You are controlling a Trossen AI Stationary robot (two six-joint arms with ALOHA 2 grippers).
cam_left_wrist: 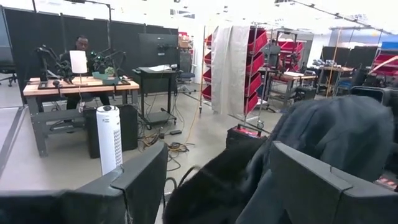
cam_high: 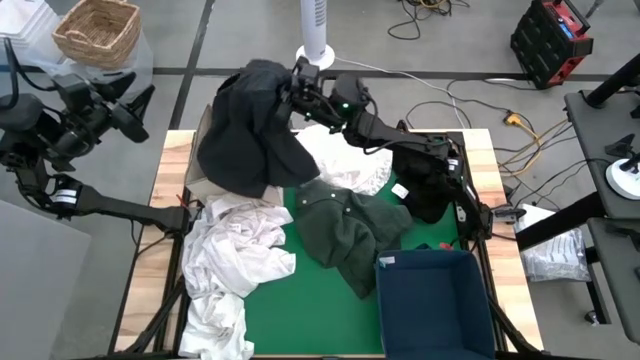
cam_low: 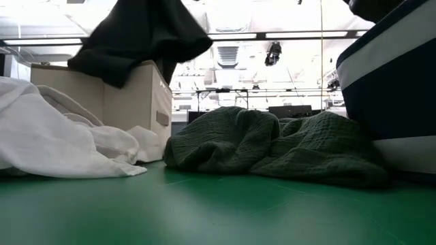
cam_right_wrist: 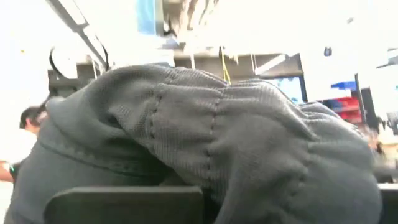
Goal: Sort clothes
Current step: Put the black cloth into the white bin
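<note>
My right gripper [cam_high: 297, 86] is high over the table's far left part, shut on a charcoal garment [cam_high: 245, 130] that hangs over the beige cardboard box [cam_low: 133, 95]. In the right wrist view the charcoal garment [cam_right_wrist: 205, 124] fills the lower two thirds of the picture. A dark green garment [cam_high: 345, 228] lies mid-table, with white garments [cam_high: 235, 262] on the near left, another white one [cam_high: 345, 160] farther back, and a black one [cam_high: 430, 182] on the right. My left gripper [cam_left_wrist: 217, 186] is open, raised beyond the table's far left corner [cam_high: 125, 105], touching nothing. My right gripper holds the charcoal garment by a bunched upper part [cam_right_wrist: 186, 168], coming in roughly level from the table's right. The cloth drapes over the fingers and hides the contact. The garment hangs slack below, its lower folds [cam_low: 116, 71] at the box's top rim.
A navy blue bin [cam_high: 435, 300] stands at the table's near right corner. The green mat [cam_high: 320, 320] shows bare between the white pile and the bin. A wicker basket [cam_high: 97, 30] and a white fan [cam_high: 315, 35] stand beyond the far edge. A person sits at a far desk [cam_left_wrist: 78, 46].
</note>
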